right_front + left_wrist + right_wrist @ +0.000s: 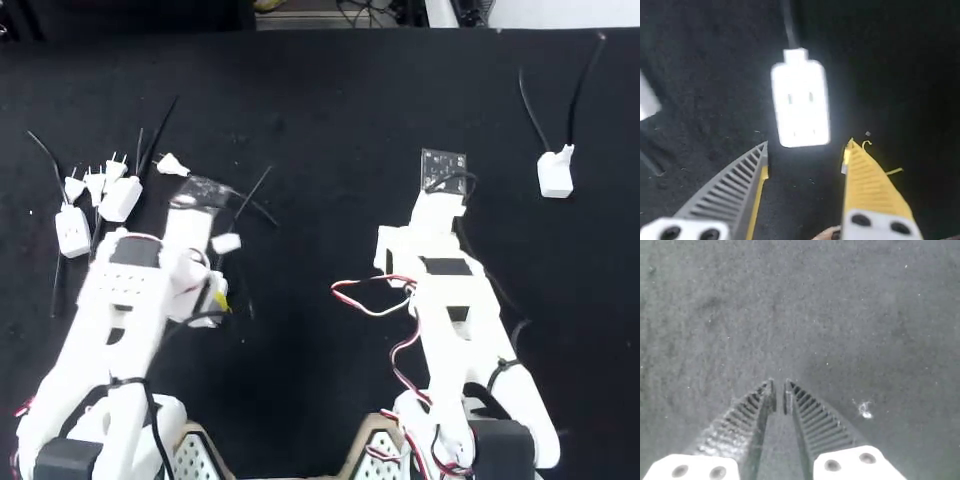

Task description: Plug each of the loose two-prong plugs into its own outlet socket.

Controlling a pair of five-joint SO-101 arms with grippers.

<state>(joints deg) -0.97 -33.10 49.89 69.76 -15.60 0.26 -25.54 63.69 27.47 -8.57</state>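
Black fabric is what the surface (330,110) is covered with, edge to edge. Over on the left side a little bunch of loose plugs (100,180) can be seen, prongs pointed away from the arms, thin black cords trailing off. A white socket block (72,232) is parked right next to them. One more plug (172,165) is lying a bit apart, close to the far end of the left arm (125,290).

From the left wrist, the left end effector (807,145) is seen released, with one grey and one yellow finger spread wide and nothing gripped. A white socket (800,102) with two pairs of slots is lying flat just past the fingertips. It's lined up with the gap and not touched, and its dark cord (789,25) runs away from it.

The right end effector (780,385) is clenched, tips pretty much together with nothing between them, held over plain black fabric. Far right, a far socket block (555,175) is sitting well apart from everything else, with two black cords leading off it.
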